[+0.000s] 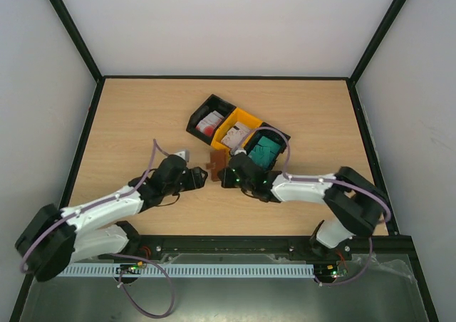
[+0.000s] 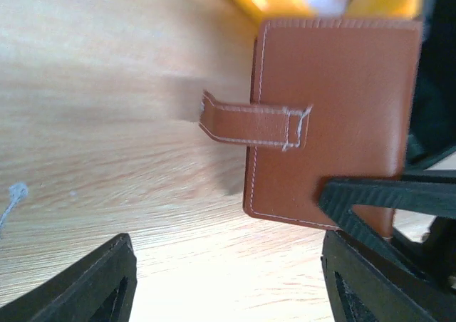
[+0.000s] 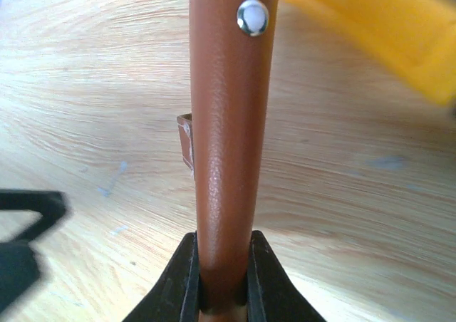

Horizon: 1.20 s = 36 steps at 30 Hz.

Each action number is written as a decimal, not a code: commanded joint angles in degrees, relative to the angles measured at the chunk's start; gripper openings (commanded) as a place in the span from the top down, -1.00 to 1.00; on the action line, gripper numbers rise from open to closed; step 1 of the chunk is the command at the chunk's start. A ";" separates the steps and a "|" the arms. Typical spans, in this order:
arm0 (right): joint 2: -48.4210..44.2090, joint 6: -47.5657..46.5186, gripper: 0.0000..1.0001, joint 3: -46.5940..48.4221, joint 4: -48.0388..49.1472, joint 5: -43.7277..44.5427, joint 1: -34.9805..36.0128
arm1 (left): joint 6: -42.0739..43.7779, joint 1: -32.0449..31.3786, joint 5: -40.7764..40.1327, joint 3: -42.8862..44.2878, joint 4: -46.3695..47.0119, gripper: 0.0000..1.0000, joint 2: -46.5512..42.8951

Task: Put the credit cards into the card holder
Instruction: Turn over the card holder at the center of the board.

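Your right gripper (image 3: 222,261) is clamped on one edge of the closed brown card holder (image 3: 228,122). The card holder is held up above the worktop near the middle, just on the near side of the yellow bin (image 1: 226,126). Your left gripper (image 2: 228,286) sits beside it with its jaws spread wide, touching nothing, and the snap tab (image 2: 249,122) points its way. The credit cards (image 1: 262,151) lie in the yellow bin and in the black bins (image 1: 199,115) on either side of it.
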 commanded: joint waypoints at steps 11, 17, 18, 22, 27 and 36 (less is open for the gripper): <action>-19.58 -5.72 0.96 6.36 -56.69 25.01 2.60 | 2.50 1.77 -0.60 4.71 -11.34 -0.50 -12.59; -15.27 0.00 0.95 10.81 -65.94 32.17 9.07 | 2.07 2.83 -0.45 2.59 -11.36 -0.52 -12.83; -13.44 0.95 0.94 11.86 -66.97 33.16 10.32 | 1.99 2.98 -0.45 2.46 -11.51 -0.52 -12.96; -5.21 4.23 0.91 15.82 -70.00 36.84 15.49 | 2.04 3.62 -0.93 2.80 -12.94 -0.53 -14.16; 5.40 5.12 0.88 20.45 -65.54 35.74 20.77 | 3.02 5.60 -2.19 3.72 -15.93 -0.55 -15.98; 16.87 3.41 0.18 29.04 -51.57 28.21 25.35 | 4.08 8.93 0.64 3.33 -17.94 -0.56 -17.72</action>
